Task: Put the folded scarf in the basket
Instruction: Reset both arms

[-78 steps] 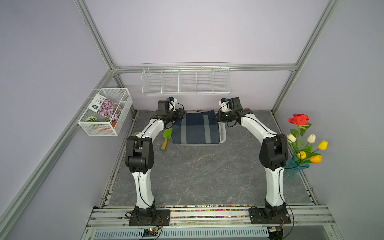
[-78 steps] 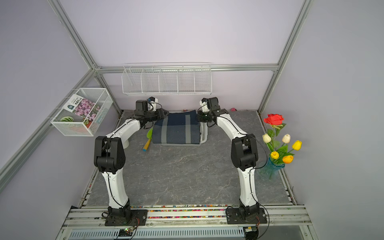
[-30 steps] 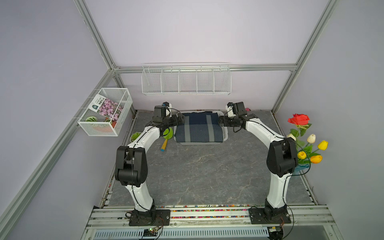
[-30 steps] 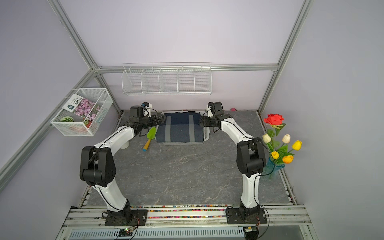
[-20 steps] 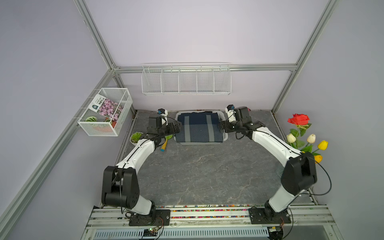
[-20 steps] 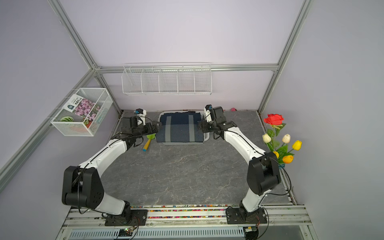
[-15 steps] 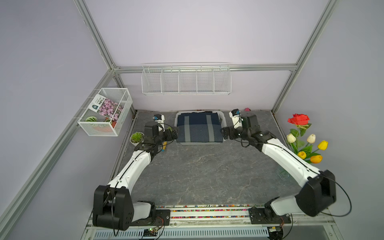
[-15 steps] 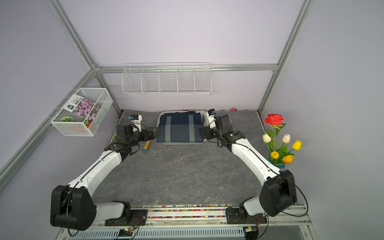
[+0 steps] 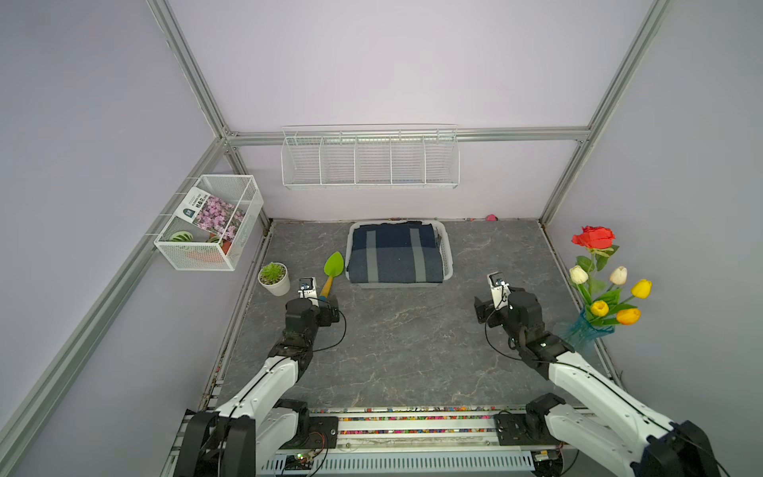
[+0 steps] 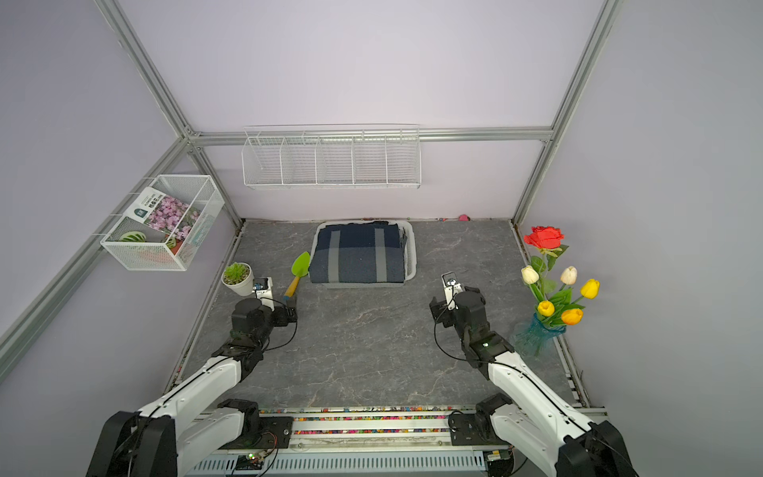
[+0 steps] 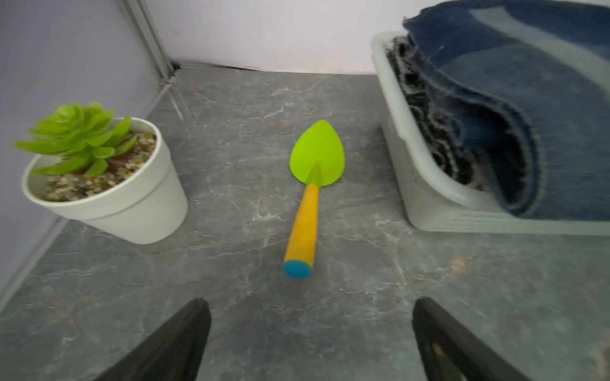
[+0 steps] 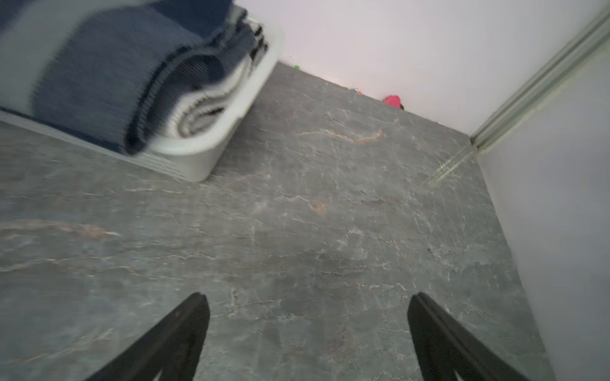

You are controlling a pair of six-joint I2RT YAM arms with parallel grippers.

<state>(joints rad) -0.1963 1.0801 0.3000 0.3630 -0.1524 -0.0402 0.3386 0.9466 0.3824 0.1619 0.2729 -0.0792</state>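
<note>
The scarf (image 11: pixel 528 99) lies in the basket (image 11: pixel 416 191), well ahead of left fingers (image 11: pixel 171 339) and right fingers (image 12: pixel 171 336), both wide apart, empty; retreat straight back, avoiding the trowel (image 11: pixel 312 198).

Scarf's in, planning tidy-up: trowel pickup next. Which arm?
Left. The trowel lies just ahead of the open left gripper, handle end toward it, with nothing between. The right gripper, also open, is across the table, on the basket's other side.
</note>
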